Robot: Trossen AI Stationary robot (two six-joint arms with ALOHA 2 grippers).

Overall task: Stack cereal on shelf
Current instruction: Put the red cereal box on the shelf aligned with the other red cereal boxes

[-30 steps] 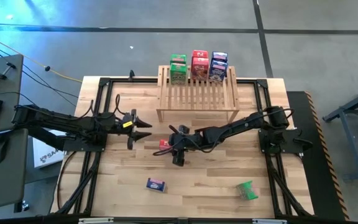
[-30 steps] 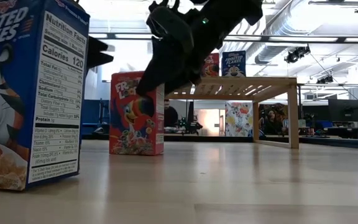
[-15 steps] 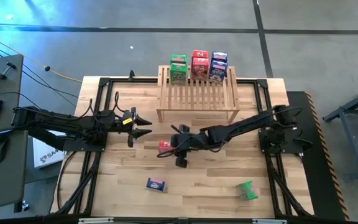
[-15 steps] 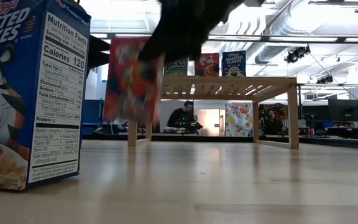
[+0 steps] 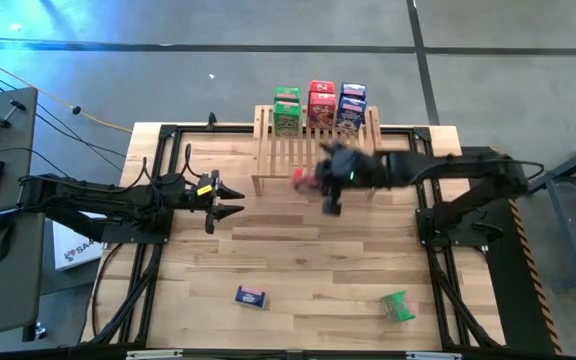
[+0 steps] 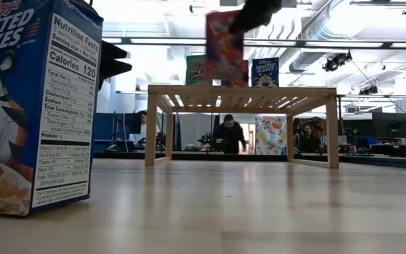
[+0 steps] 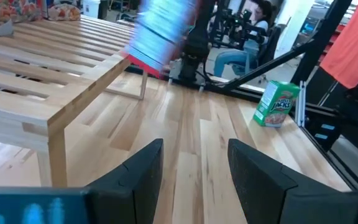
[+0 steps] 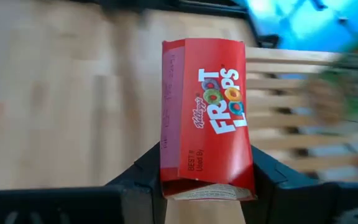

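The right gripper is clamped on a red Froot Loops box, its two dark fingers pressed against the box's opposite sides. It holds the box in the air over the front edge of the light-wood shelf, above the slatted top and not touching it. In the low view the carried box hangs clearly above the shelf's top bars.

Along the back of the shelf stand three stacks of cereal: green boxes at the left, red boxes in the middle, blue-and-white boxes at the right.

The left gripper waits to the left of the shelf's front left leg, above the table, its fingers spread apart and holding nothing.

Well in front of the shelf lie two more boxes on the table: a blue Frosted Flakes box and, farther right, a green box.
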